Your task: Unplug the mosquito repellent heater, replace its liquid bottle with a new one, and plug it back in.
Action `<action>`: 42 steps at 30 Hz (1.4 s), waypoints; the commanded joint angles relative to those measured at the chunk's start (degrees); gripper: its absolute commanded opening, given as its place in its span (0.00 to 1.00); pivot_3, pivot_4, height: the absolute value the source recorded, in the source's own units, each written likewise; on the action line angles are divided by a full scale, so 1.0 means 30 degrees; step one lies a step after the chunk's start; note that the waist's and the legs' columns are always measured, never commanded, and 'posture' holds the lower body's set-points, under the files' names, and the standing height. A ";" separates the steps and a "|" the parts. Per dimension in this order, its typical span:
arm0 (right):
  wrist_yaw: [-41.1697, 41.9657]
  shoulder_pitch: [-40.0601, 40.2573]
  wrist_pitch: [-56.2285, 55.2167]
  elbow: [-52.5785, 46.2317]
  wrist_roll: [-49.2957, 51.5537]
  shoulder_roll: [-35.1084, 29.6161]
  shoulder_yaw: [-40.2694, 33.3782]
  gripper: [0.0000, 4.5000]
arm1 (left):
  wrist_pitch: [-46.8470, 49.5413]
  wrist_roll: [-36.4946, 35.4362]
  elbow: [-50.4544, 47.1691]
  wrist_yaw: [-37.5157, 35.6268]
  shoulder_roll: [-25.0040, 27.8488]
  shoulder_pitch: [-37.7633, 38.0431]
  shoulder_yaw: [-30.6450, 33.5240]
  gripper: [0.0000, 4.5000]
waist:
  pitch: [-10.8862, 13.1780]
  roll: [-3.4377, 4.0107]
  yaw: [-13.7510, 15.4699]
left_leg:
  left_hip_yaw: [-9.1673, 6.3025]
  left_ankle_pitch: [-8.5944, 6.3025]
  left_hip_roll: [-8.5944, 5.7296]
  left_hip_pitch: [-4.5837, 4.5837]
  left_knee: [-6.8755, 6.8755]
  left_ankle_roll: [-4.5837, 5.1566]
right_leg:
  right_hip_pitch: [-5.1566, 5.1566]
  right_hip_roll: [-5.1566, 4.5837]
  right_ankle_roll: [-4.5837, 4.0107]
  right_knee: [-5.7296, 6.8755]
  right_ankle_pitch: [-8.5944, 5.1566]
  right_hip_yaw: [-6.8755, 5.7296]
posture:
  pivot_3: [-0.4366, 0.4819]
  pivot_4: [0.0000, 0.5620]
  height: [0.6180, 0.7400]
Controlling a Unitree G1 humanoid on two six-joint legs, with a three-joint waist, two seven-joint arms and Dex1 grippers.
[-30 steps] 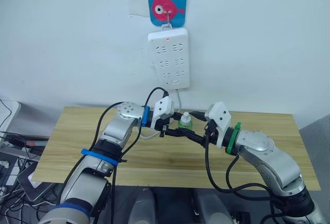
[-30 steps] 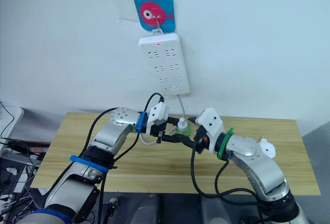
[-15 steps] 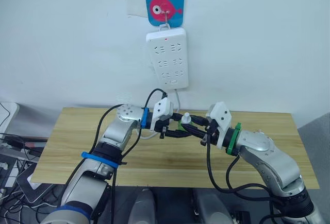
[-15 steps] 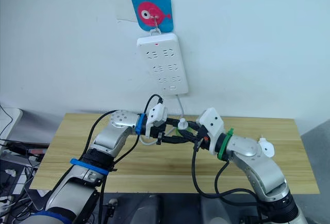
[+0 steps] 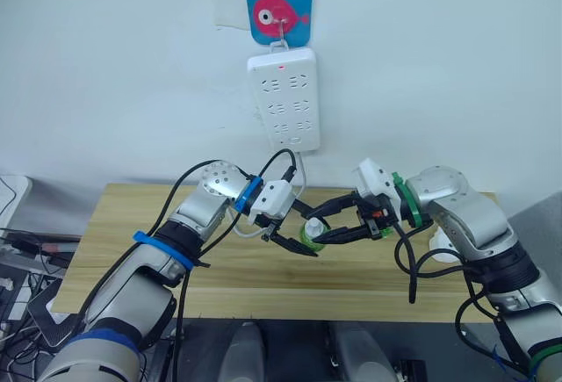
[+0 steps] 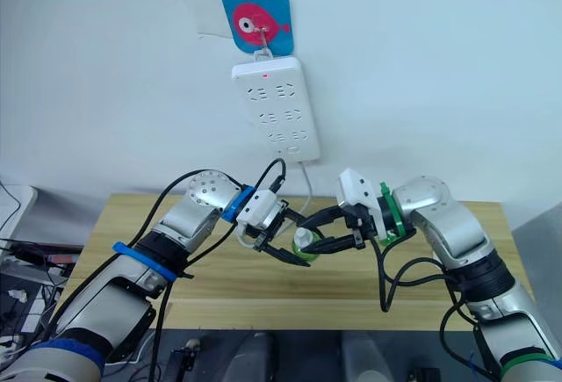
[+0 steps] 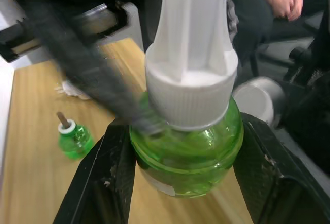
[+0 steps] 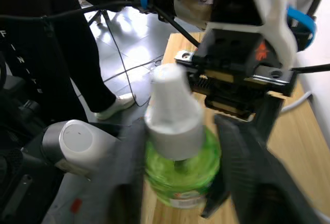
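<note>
Green bottle (image 7: 186, 147) still raised, left fingers (image 7: 117, 177) clamping it, right fingers (image 8: 242, 162) spread around it

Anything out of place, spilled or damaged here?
Nothing spilled or broken. The long white power strip hangs slightly askew on the wall, and a small green plastic bottle with a bare brown wick stands uncapped on the wooden table, apart from the white-capped green bottle in the left claw.
</note>
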 commanded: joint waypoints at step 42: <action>-1.6788 1.1094 0.1208 -1.1252 -0.3055 0.5176 -0.1340 0.92 | 0.3292 0.3400 -0.0026 0.2346 -0.3359 0.1279 0.4955 0.50 | -0.0009 -0.0002 -0.0059 | -0.0014 0.0093 -0.0001 0.0132 0.0025 -0.0125 | 0.0011 0.0040 0.0002 0.0312 -0.0003 0.0040 | 0.41 0.35 1.00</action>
